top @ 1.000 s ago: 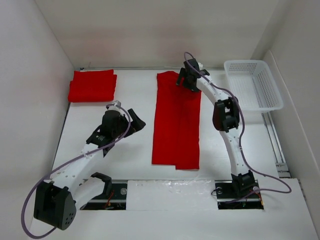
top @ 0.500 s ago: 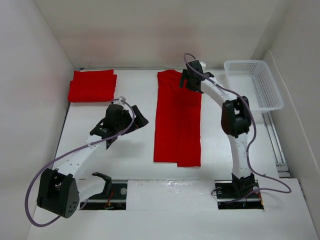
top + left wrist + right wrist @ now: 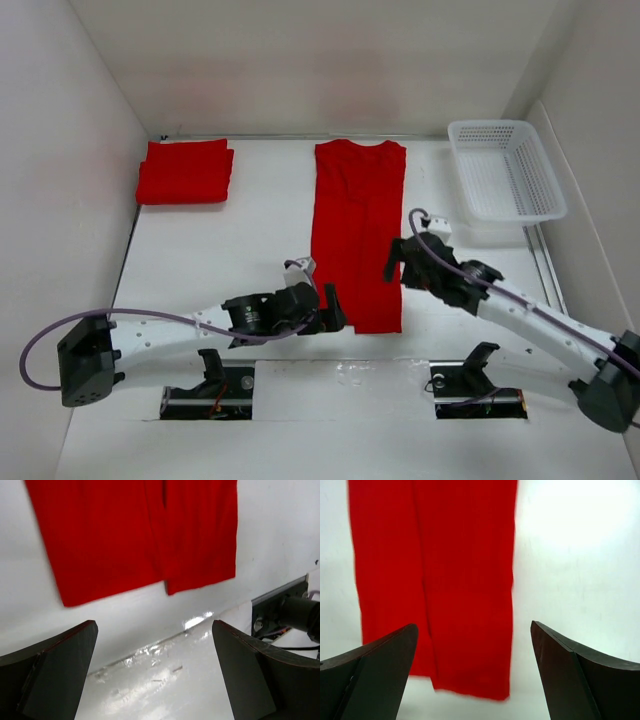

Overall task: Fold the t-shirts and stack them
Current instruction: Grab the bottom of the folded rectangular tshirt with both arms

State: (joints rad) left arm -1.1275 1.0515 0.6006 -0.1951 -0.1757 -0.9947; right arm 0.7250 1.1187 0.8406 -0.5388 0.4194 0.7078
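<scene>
One red t-shirt (image 3: 357,232) lies folded into a long strip down the middle of the table, collar end at the back. A second red t-shirt (image 3: 185,172) sits folded small in the back left corner. My left gripper (image 3: 335,314) hovers low by the strip's near left corner, open and empty. In the left wrist view the strip's hem (image 3: 145,535) lies ahead of the open left gripper (image 3: 155,680). My right gripper (image 3: 392,268) is at the strip's right edge near its near end, open. In the right wrist view the t-shirt (image 3: 435,580) lies between and ahead of the open right gripper (image 3: 472,680).
A white mesh basket (image 3: 507,170) stands at the back right. White walls close in the left, back and right sides. The arm mounts and a metal rail (image 3: 340,372) run along the near edge of the table.
Both arms swung toward the near end of the strip: the right gripper left the collar end and came down the right edge, the left moved from the left middle to the near corner.
</scene>
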